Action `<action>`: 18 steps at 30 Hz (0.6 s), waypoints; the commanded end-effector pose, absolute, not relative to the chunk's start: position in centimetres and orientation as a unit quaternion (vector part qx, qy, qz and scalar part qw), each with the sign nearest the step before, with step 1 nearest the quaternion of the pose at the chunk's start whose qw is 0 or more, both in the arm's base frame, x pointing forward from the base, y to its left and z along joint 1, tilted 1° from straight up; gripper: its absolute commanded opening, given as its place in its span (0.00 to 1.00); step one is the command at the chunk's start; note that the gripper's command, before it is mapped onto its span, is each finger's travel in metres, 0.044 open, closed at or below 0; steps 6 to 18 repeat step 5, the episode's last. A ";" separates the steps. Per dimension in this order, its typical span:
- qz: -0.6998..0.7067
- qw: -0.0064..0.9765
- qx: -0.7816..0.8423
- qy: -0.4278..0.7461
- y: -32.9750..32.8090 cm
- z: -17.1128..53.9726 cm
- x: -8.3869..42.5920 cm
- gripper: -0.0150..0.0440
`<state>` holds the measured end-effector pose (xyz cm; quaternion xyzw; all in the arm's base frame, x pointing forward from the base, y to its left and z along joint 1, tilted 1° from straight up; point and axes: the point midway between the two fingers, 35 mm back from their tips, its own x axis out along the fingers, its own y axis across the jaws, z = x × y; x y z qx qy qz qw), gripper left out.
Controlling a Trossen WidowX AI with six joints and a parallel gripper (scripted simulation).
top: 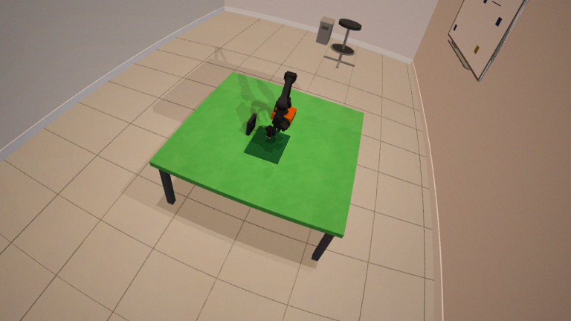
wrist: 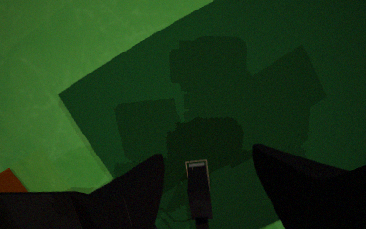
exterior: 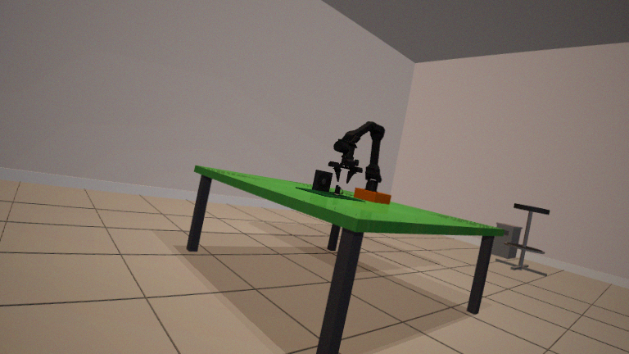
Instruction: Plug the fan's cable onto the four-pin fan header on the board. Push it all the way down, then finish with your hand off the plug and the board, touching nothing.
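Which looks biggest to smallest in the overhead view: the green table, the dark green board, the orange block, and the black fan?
1. Green table, by far.
2. Dark green board.
3 and 4. Orange block and black fan look close in size; the arm hides part of the block, so I won't rank them.

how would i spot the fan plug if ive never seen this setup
Start at the green table and find the dark green board lying flat near the arm's base. The plug is the small dark upright block on it, between the open gripper fingers, unlike the larger black fan beside the board.
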<state>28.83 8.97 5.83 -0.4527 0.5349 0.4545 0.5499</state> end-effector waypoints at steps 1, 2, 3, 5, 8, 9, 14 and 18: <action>0.459 0.549 -0.455 0.530 14.6 6.0 29.4 0.69; 0.459 0.549 -0.455 0.530 15.3 6.0 29.4 0.69; 0.459 0.549 -0.455 0.530 15.6 6.0 29.4 0.69; 0.459 0.549 -0.455 0.530 15.6 6.0 29.4 0.69; 0.459 0.549 -0.455 0.530 15.6 6.0 29.4 0.69; 0.459 0.549 -0.455 0.530 15.6 6.0 29.4 0.69; 0.459 0.549 -0.455 0.530 15.6 6.0 29.4 0.69; 0.459 0.549 -0.455 0.530 15.6 6.0 29.4 0.69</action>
